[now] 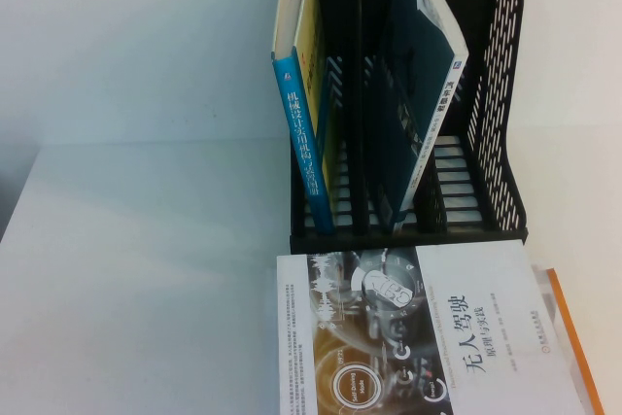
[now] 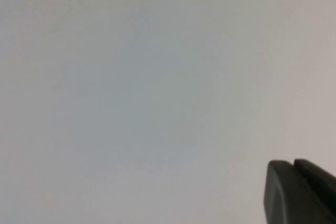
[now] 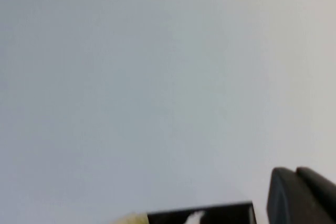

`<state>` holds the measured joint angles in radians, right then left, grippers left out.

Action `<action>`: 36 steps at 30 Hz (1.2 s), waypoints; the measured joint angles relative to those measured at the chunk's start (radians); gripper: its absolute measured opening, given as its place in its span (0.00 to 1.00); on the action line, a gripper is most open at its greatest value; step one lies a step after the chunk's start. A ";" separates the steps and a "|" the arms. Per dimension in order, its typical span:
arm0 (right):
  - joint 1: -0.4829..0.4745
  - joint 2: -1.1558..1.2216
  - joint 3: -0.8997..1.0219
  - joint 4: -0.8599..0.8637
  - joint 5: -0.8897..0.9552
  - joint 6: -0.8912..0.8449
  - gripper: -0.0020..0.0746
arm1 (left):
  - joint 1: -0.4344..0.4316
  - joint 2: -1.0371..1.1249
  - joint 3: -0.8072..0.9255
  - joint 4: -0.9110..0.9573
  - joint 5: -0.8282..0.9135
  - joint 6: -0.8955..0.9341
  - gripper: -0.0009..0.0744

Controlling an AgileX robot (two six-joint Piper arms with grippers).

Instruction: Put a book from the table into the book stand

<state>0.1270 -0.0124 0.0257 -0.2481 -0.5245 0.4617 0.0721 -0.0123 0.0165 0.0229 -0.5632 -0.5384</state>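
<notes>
From the high view I see the book [image 1: 418, 337] lying flat on the table [image 1: 146, 269], cover up, its far edge just short of the front lip of the book stand [image 1: 505, 114] and its near edge running out of the bottom of the picture. Under its right side a second volume with an orange edge [image 1: 573, 337] pokes out (I cannot read any more of it). The stand sits at the far middle of the table, open toward me, with a blue-spined book [image 1: 303, 143] leaning in its leftmost slot and a blue-and-grey book [image 1: 428, 85] tilted across a slot further right; between those two I see only a divider, and a free gap between the tilted book and the perforated right wall. Left of the stand and the flat book the white surface runs wide and bare to the table's left edge, so that side gives me the most room. Neither arm shows in the high view. The left gripper [image 2: 299, 192] appears only as a dark tip in a corner of the left wrist view against a plain white background, and I cannot tell its opening. The right gripper [image 3: 302, 195] shows likewise in its own wrist view, beside a dark strip at the frame's edge, opening unreadable too.
</notes>
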 joint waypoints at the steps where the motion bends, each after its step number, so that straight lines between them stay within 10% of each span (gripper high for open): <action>1: 0.000 0.000 -0.010 0.000 -0.036 0.000 0.02 | 0.000 0.000 -0.016 0.032 0.007 -0.021 0.01; 18: 0.000 0.214 -0.702 0.073 0.368 -0.142 0.02 | -0.039 0.203 -0.583 0.214 0.628 -0.067 0.01; 36: 0.000 0.609 -0.818 0.192 1.125 -0.144 0.02 | -0.112 0.505 -0.772 0.104 1.218 -0.065 0.01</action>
<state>0.1270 0.5963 -0.7920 -0.0564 0.6010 0.3173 -0.0400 0.4928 -0.7556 0.1270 0.6546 -0.6036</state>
